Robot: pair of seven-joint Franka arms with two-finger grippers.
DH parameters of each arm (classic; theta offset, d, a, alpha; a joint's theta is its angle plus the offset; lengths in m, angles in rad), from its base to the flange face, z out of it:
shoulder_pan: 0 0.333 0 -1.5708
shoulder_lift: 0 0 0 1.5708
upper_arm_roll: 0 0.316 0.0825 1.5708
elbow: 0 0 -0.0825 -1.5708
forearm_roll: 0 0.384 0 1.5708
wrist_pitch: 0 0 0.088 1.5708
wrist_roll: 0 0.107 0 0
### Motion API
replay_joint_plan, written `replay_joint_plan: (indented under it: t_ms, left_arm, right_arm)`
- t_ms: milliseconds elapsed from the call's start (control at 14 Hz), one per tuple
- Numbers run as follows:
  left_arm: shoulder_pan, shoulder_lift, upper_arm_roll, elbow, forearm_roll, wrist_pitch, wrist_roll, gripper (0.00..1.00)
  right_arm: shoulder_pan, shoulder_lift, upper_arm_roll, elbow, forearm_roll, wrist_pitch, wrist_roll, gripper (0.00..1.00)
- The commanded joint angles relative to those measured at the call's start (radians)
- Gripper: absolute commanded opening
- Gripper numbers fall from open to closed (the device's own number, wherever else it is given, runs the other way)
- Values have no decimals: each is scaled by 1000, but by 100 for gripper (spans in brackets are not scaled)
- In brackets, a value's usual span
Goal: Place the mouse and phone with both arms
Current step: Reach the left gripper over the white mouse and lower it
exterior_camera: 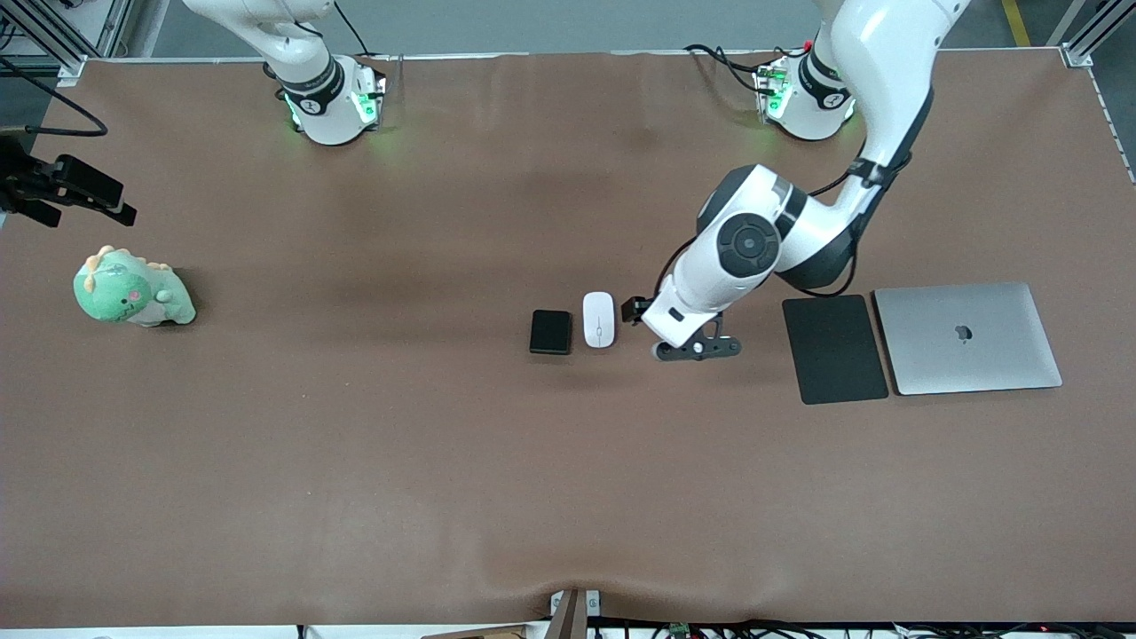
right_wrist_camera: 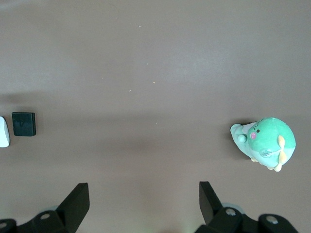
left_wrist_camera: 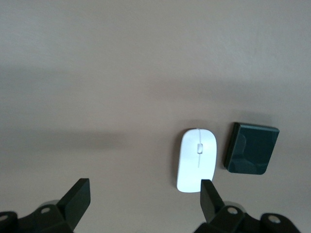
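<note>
mouse and phone just beside each other, bare table around them

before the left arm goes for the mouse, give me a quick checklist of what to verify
1. Left gripper fingers open and empty: ok.
2. Small white oval mouse uncovered, flat on the brown table: ok.
3. Left gripper centred over the mouse: not ok; it is over bare table beside the mouse, toward the left arm's end.
4. Small black rounded phone clear of the mouse: ok; they lie side by side with a narrow gap, so a wide grasp might nudge it.
5. Flat black rectangular mouse pad uncovered, beside the closed silver laptop: ok.
6. Right gripper out of the way: ok; it waits, open, near the green plush dinosaur.
</note>
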Motion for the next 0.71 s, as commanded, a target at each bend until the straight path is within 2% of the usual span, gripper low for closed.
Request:
replay_joint_plan:
  t_ms: [0,286,429,643]
  left_arm:
    - [-51,62,5,23,65,40,-59,100]
    - [-114,160,6,72,166,82,-214,100]
    - [-140,201,8,109,183,83,-259,100]
    - [-157,226,10,113,194,109,-282,100]
  right_arm:
    - [-10,-4,8,0,14,-6,-1,100]
    - [-9,-4,8,0,14,-6,-1,100]
    - [-9,-2,8,0,14,-8,1,100]
    - [8,6,14,6,12,-12,5,100]
